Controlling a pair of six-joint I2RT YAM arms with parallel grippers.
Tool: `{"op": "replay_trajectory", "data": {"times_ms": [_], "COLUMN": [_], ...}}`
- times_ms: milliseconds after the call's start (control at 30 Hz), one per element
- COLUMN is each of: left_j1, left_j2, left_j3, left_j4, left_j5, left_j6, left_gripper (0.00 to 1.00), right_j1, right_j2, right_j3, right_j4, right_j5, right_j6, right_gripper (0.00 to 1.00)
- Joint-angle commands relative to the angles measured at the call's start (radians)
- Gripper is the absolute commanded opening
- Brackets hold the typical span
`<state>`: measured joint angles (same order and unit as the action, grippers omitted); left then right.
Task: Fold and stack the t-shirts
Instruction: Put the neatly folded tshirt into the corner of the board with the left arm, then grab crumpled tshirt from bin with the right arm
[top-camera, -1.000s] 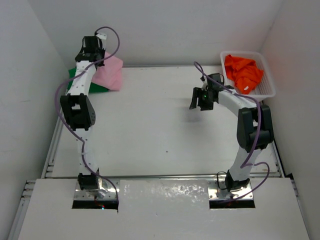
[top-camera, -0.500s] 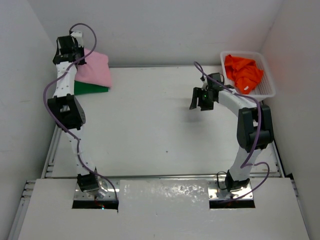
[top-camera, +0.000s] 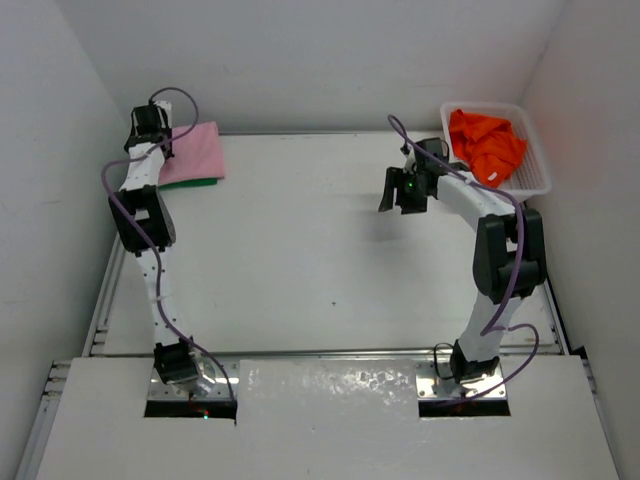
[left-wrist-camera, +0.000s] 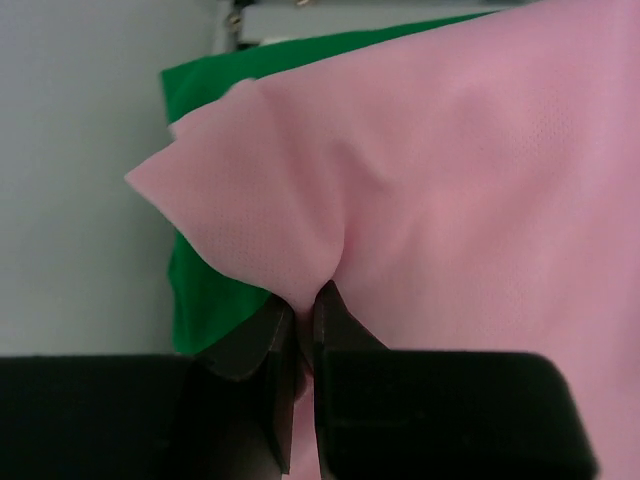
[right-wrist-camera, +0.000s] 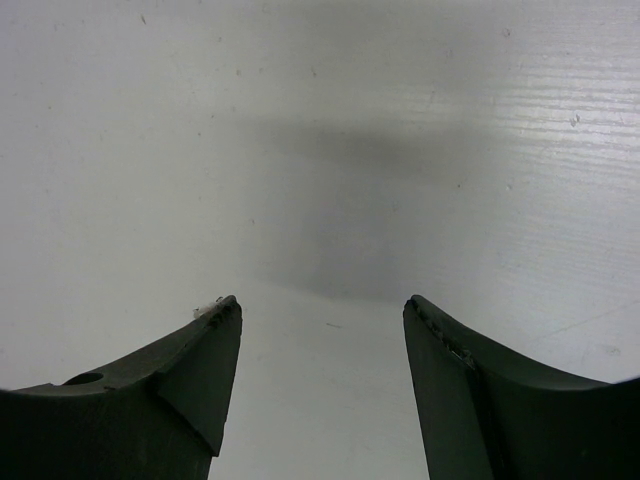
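- Far out at the back-left corner, the left arm reaches almost straight, and the left gripper is pinched tight on a raised fold of the pink t-shirt.
- That shirt covers the green t-shirt, of which only an edge shows.
- The right arm is bent at the elbow. The right gripper hangs over bare table, jaws spread and holding nothing.
- The orange t-shirt lies crumpled in the basket.

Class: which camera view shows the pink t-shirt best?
Left wrist: the pink t-shirt fills the frame, a fold pinched in the shut jaws of the left gripper. Top external shows it small, atop the green t-shirt; right wrist shows none of it.
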<state>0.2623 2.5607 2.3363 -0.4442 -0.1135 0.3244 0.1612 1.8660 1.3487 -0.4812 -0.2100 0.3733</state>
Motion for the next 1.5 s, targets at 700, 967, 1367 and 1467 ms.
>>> {"op": "replay_trajectory", "data": {"times_ms": [700,967,1367,1467], "left_j1": [0.097,0.176,0.034,-0.003], "left_j2": [-0.106,-0.049,-0.189,-0.137], "left_j3": [0.087,0.101,0.023,0.020], "left_j4": [0.053,-0.080,0.030,0.051], "left_j5": [-0.259,-0.148,0.172,0.118], "left_j6": [-0.034,-0.135,-0.142,-0.127], "left_gripper": [0.68,0.65,0.26,0.22], "right_j1": [-0.015,-0.156,-0.158,-0.158], "right_j2": [0.015,0.125,0.039,0.036], "right_j3": [0.389,0.771,0.533,0.533], "right_j4": [-0.218,-0.286,-0.195,-0.217], "right_j5": [0.037,0.040,0.027,0.046], "right_j6": [-0.118,-0.080,-0.071,-0.079], "right_gripper": [0.65,0.63,0.60,0.60]}}
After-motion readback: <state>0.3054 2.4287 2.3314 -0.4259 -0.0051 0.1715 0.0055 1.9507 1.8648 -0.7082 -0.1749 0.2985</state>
